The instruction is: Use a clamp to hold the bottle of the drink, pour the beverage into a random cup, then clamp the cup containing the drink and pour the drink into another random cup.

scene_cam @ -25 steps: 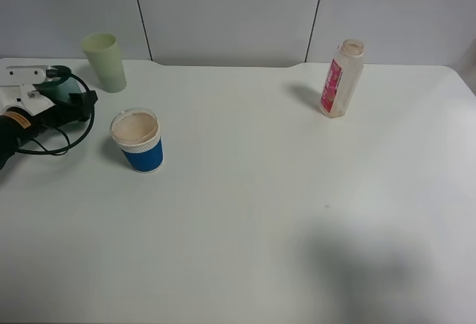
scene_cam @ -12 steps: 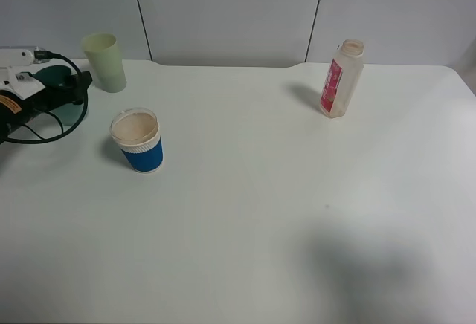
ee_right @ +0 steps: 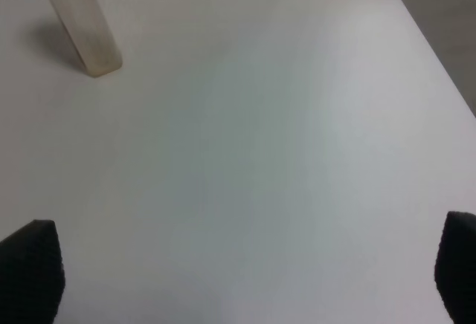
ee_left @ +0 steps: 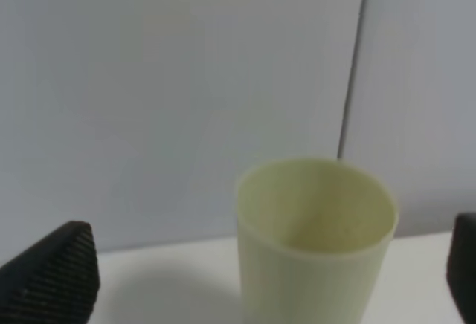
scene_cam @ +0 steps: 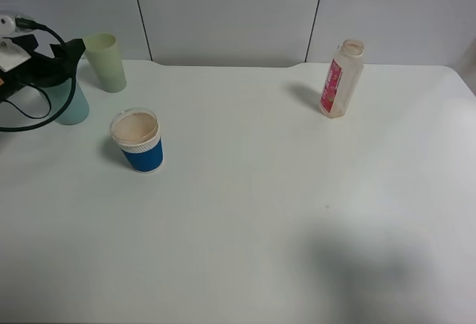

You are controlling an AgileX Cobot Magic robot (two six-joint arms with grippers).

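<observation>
Left gripper [scene_cam: 63,60] jaws apart, clear above the teal cup [scene_cam: 71,105]; right gripper [ee_right: 245,279] jaws apart; lift straight, avoiding the yellow-green cup [scene_cam: 104,62]

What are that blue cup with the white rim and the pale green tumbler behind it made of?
Blue cup: probably paper, matte, with a ribbed white band under a rolled rim. Pale green tumbler: likely plastic; its smooth, thin wall looks slightly translucent in the left wrist view.
</observation>
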